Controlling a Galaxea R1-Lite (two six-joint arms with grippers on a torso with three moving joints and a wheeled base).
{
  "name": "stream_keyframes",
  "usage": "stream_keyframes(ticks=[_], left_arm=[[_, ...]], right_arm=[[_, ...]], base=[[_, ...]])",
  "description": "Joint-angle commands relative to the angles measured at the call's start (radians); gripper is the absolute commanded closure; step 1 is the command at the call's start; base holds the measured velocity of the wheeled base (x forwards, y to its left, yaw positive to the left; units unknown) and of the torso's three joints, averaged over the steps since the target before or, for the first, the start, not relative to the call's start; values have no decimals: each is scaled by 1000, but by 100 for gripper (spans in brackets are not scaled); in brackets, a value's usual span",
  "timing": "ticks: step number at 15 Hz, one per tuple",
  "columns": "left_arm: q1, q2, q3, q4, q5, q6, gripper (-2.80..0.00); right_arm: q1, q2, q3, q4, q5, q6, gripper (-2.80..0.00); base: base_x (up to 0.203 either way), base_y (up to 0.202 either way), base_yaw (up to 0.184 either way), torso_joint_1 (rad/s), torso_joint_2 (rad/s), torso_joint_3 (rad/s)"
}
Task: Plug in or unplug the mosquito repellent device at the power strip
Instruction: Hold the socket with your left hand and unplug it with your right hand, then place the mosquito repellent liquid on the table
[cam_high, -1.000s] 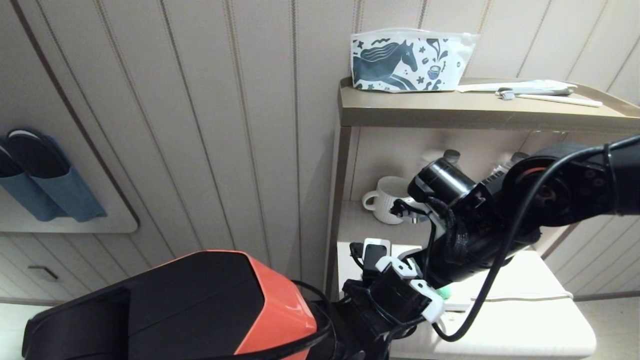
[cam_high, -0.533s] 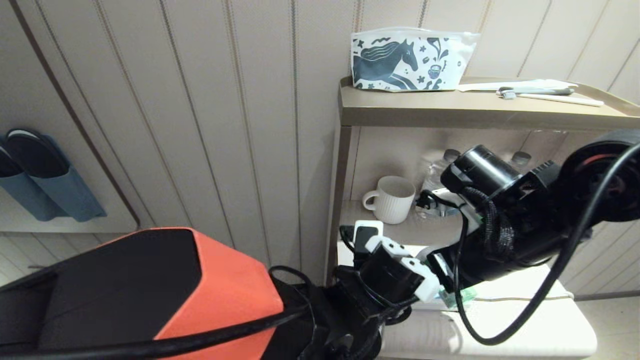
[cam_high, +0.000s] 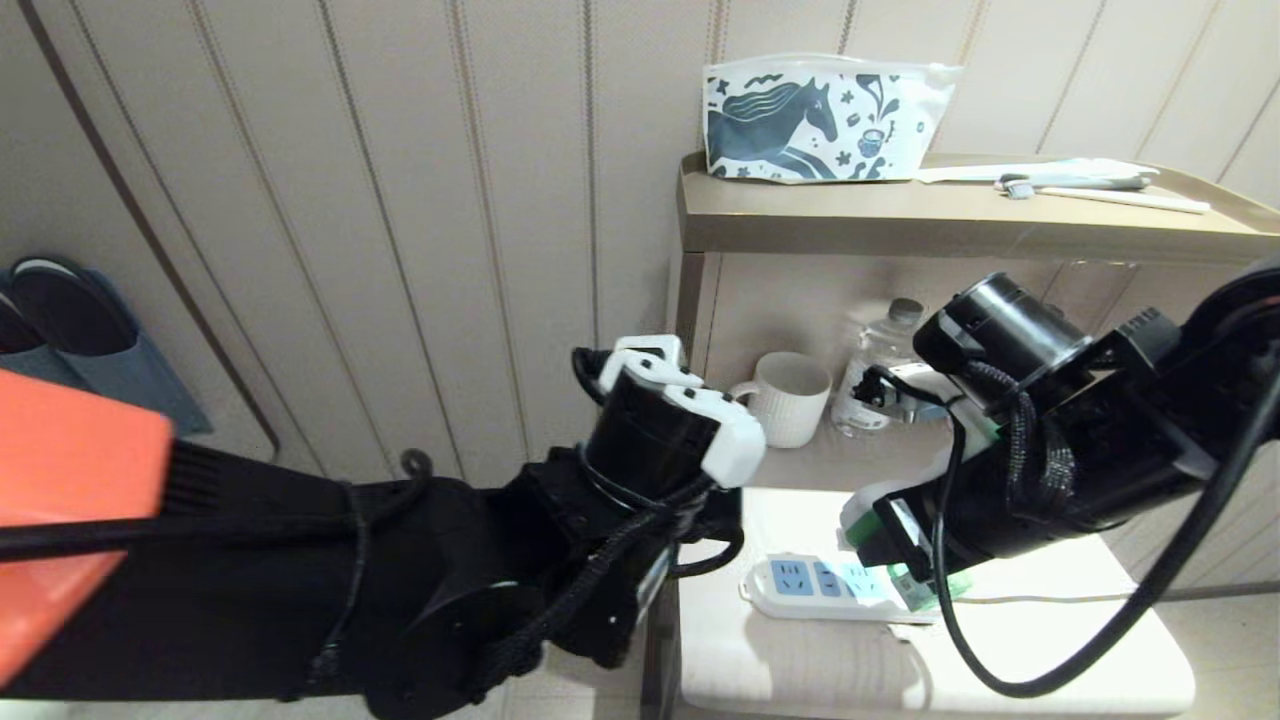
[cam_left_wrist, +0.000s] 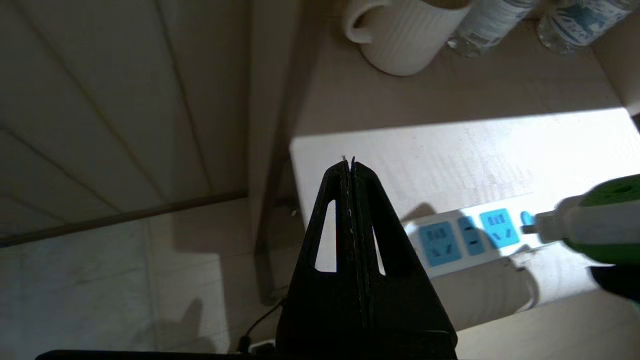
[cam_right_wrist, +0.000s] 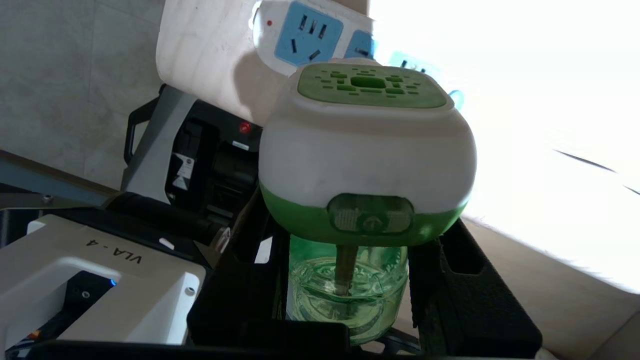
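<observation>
**A:** what's each claw up to?

**B:** right gripper (cam_right_wrist: 350, 300) is clamped on the translucent green bottle of the fist-sized white-and-green plastic mosquito repellent device (cam_right_wrist: 367, 150), tipped over the long flat white power strip with light-blue socket faces (cam_high: 825, 590). Can't tell if the prongs are actually seated. Left gripper (cam_left_wrist: 352, 172) is pinched closed, empty, out past the strip's near end.

**A:** what's around it?

**B:** strip lies on the pale tabletop (cam_high: 1050, 660). Behind on the shelf: ribbed white ceramic mug (cam_high: 785, 398), clear plastic water bottle (cam_high: 880, 375). Horse-print pouch (cam_high: 820, 118) on top.
</observation>
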Motion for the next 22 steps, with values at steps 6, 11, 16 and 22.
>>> stream_keyframes(ticks=[6, 11, 16, 22], left_arm=[[442, -505, 433, -17, -106, 74, 0], [808, -867, 558, 32, -284, 332, 0], [855, -1248, 644, 320, -352, 373, 0], [890, -1517, 799, 528, -186, 358, 0]], right_arm=[[1, -134, 91, 3, 1, 3, 0], [4, -191, 131, 3, 3, 5, 0], [2, -227, 180, -2, 4, 6, 0], [1, -243, 194, -4, 4, 6, 0]], base=[[0, 0, 0, 0, 0, 0], [0, 0, 0, 0, 0, 0], [0, 0, 0, 0, 0, 0], [0, 0, 0, 0, 0, 0]])
